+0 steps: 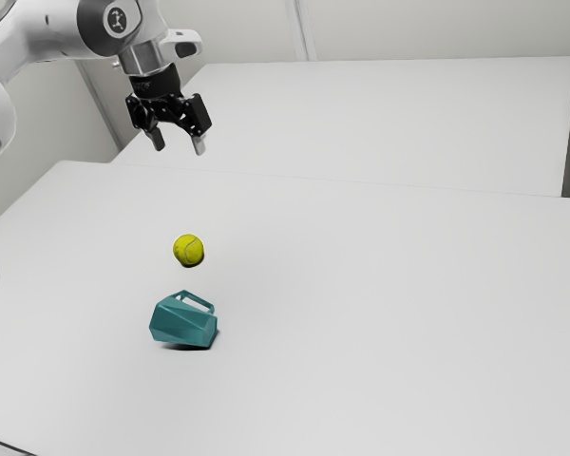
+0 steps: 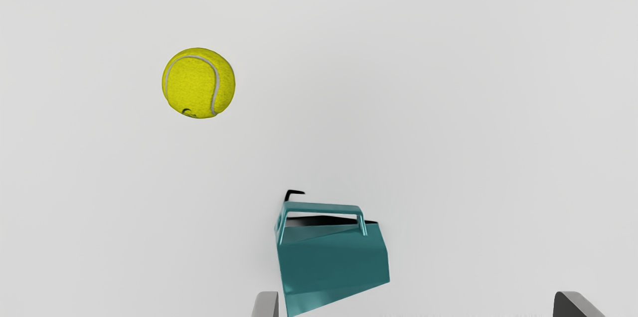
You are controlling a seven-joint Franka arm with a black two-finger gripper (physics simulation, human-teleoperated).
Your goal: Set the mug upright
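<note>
Yet to be righted: faceted teal mug point(image 1: 183, 323), on its side on white worktop point(image 1: 408, 332); well above mug, black two-finger gripper point(image 1: 179, 147), empty, fingers apart.

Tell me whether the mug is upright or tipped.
Tipped: the mug lies on its side on the table, its handle raised along the upper side of the body.
</note>
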